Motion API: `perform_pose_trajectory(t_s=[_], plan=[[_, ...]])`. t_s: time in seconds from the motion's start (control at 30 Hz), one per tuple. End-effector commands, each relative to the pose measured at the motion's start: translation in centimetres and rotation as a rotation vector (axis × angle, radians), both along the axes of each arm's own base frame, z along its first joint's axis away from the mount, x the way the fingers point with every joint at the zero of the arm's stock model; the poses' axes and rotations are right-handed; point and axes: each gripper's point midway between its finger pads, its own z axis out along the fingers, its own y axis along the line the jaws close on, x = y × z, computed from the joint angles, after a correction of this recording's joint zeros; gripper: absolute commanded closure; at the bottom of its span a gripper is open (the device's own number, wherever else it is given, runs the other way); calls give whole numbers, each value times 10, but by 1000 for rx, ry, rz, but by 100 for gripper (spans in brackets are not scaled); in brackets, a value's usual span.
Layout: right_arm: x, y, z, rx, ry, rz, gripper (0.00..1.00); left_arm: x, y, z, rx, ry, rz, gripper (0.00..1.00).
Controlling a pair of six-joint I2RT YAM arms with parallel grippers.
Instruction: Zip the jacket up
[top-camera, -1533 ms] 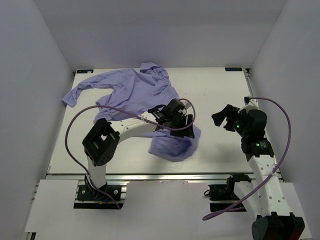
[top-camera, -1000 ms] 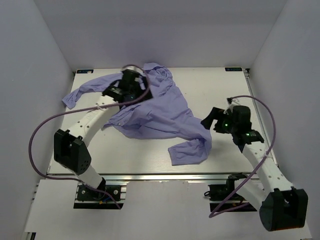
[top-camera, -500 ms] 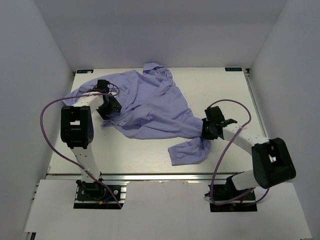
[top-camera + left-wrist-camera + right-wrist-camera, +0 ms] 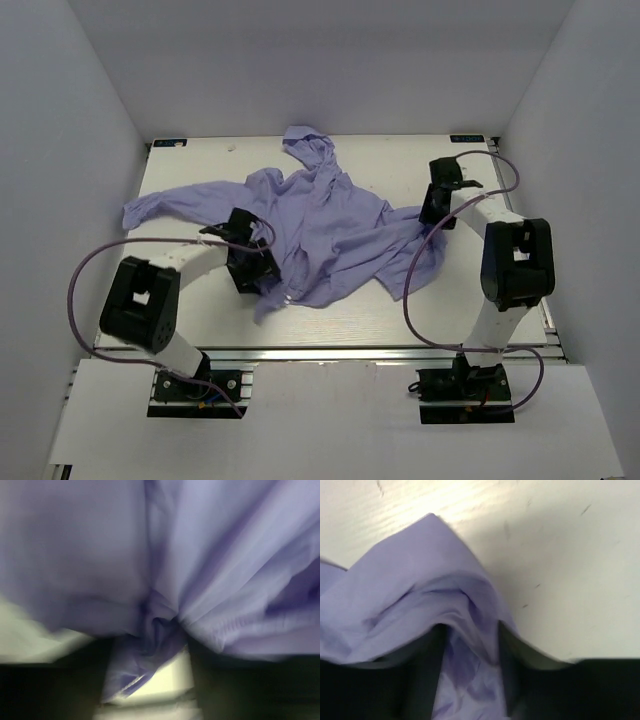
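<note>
The lavender jacket [image 4: 320, 225] lies crumpled across the middle of the white table, hood at the back, one sleeve stretched to the left. My left gripper [image 4: 252, 270] is at the jacket's near left edge and is opening around a bunch of its fabric [image 4: 157, 625], which fills the left wrist view. My right gripper [image 4: 434, 212] is at the jacket's right edge, opening around a fold of the fabric [image 4: 470, 630] between its dark fingers. The zipper shows a little beside the left gripper in the top view.
The white table [image 4: 450, 300] is walled in by pale panels at the left, back and right. Purple cables loop beside both arms near the front edge. Bare table shows in the right wrist view [image 4: 560, 555] beyond the fabric.
The left gripper has moved from the far left toward the front, dragging the jacket's edge. The right gripper has moved back and right with the fabric, spreading the jacket.
</note>
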Motion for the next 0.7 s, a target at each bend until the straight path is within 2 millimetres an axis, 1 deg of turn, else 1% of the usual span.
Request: perform_pose_trajectory(t_s=[0.0,0.03,0.07,0.1,0.13,0.17,0.2,0.23,0.27,0.3,0.33,0.37,0.4,0.43,0.47,0.5,0.53,0.57,0.6,0.63,0.67], plan=[[11,-5,29,-33,-19,103,44,-50,-16,17,31,67,-51,13],[11,-3,33,-24,-29,141,34,-50,-12,25,50,57,-43,3],[7,1,44,-7,-56,155,30,-44,-9,39,61,15,-30,2],[4,4,51,12,-74,171,26,-37,-7,50,76,-15,-16,2],[3,15,59,65,-107,208,14,-18,-13,76,60,-85,-12,2],[-1,21,78,94,-161,244,11,-9,-7,88,98,-124,-1,2],[-14,35,78,147,-148,289,11,1,-8,100,100,-161,1,2],[-21,42,83,163,-156,313,11,17,-13,123,85,-227,0,2],[-30,50,98,174,-191,325,11,32,-12,133,104,-289,2,2],[-49,68,90,162,-166,365,11,43,-13,135,114,-303,9,2],[-60,78,101,164,-200,393,11,64,-19,153,108,-379,-5,2],[-70,91,102,166,-208,424,11,76,-20,157,122,-399,-6,2],[-87,118,101,200,-204,489,11,91,-17,143,178,-378,9,2],[-101,128,100,237,-200,519,11,100,-14,139,219,-368,11,2],[-110,138,100,278,-193,536,11,120,-15,154,235,-404,34,2],[-126,159,101,351,-172,568,11,130,-11,152,277,-390,51,2],[-136,165,101,368,-173,584,11,137,-10,126,323,-306,28,2],[-142,175,102,382,-183,608,11,158,-14,141,318,-350,43,2],[-154,190,102,394,-178,639,11,169,-14,139,338,-356,49,2],[-160,198,101,406,-173,655,11,182,-16,118,366,-332,23,2],[-170,212,100,419,-163,691,11,194,-16,115,370,-339,24,3]])
